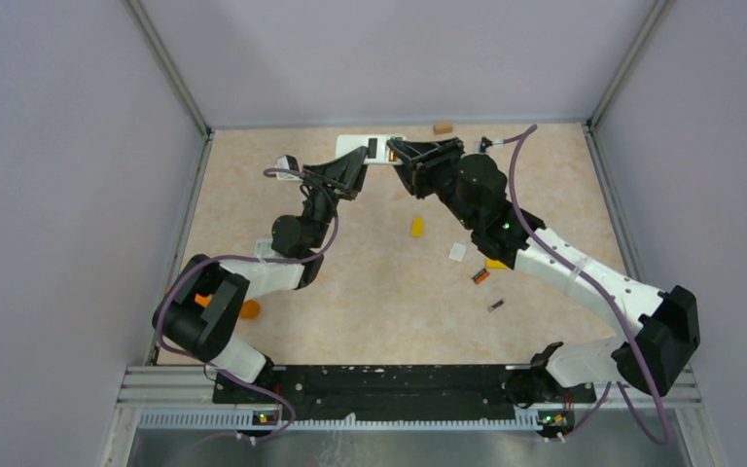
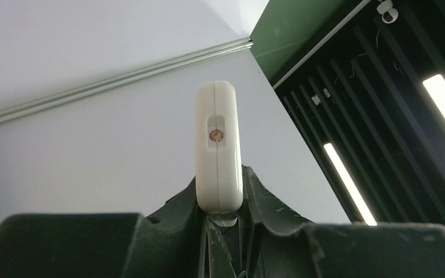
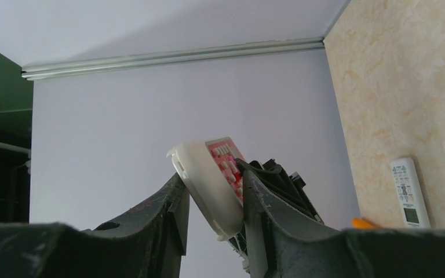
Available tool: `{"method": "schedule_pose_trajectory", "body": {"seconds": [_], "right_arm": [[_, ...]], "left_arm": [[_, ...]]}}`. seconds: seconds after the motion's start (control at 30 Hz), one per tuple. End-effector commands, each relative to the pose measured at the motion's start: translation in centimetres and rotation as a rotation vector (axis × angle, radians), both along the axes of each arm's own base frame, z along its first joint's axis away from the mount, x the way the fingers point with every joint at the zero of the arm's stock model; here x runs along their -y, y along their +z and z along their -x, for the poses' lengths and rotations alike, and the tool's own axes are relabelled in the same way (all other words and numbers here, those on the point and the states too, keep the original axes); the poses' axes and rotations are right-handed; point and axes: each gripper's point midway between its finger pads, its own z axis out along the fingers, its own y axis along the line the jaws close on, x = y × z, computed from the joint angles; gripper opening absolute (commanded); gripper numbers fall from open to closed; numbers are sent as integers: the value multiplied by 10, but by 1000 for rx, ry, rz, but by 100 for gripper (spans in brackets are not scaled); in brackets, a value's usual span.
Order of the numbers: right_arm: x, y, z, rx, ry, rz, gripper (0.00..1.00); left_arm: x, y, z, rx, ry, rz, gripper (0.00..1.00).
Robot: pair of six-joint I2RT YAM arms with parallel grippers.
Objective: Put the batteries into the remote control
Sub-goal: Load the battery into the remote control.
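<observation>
The remote control (image 1: 370, 148), slim and white, is lifted at the far middle of the table with its dark battery recess facing up. My left gripper (image 1: 358, 165) is shut on its left end; in the left wrist view that end (image 2: 219, 150) sticks out between the jaws of the left gripper (image 2: 220, 200). My right gripper (image 1: 401, 156) is partly open at the other end. In the right wrist view the remote control (image 3: 208, 185) sits tilted, touching both fingers of the right gripper (image 3: 213, 191), pink buttons against the right one. Two batteries lie on the table: an orange-and-black one (image 1: 481, 276) and a dark one (image 1: 495, 305).
A second white remote with buttons and a screen (image 3: 408, 191) lies on the table by the left arm. Yellow blocks (image 1: 416, 227) (image 1: 495, 264), a small white piece (image 1: 457, 252), a brown block (image 1: 442, 126) and an orange cylinder (image 1: 249, 309) are scattered about. Walls enclose three sides.
</observation>
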Motion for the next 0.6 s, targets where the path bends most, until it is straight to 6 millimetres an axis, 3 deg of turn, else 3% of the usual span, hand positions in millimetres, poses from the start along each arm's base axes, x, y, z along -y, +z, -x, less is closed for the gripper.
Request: {"method": "schedule_pose_trajectory", "body": {"seconds": [0.0, 0.03, 0.13, 0.27, 0.4, 0.57], "right_arm": [[2, 37, 2, 84, 13, -110, 23], [2, 37, 2, 85, 14, -109, 26], [3, 36, 2, 78, 9, -100, 54], [9, 40, 2, 110, -16, -83, 72], [15, 44, 1, 131, -43, -72, 77], [19, 39, -3, 111, -50, -70, 72]], "left_arm": [[0, 30, 24, 135, -29, 28, 0], [-1, 30, 24, 136, -29, 28, 0], [0, 28, 24, 131, -30, 26, 0], [-1, 27, 23, 128, -27, 26, 0], [0, 25, 23, 126, -29, 23, 0], [2, 24, 25, 134, -34, 8, 0]]}}
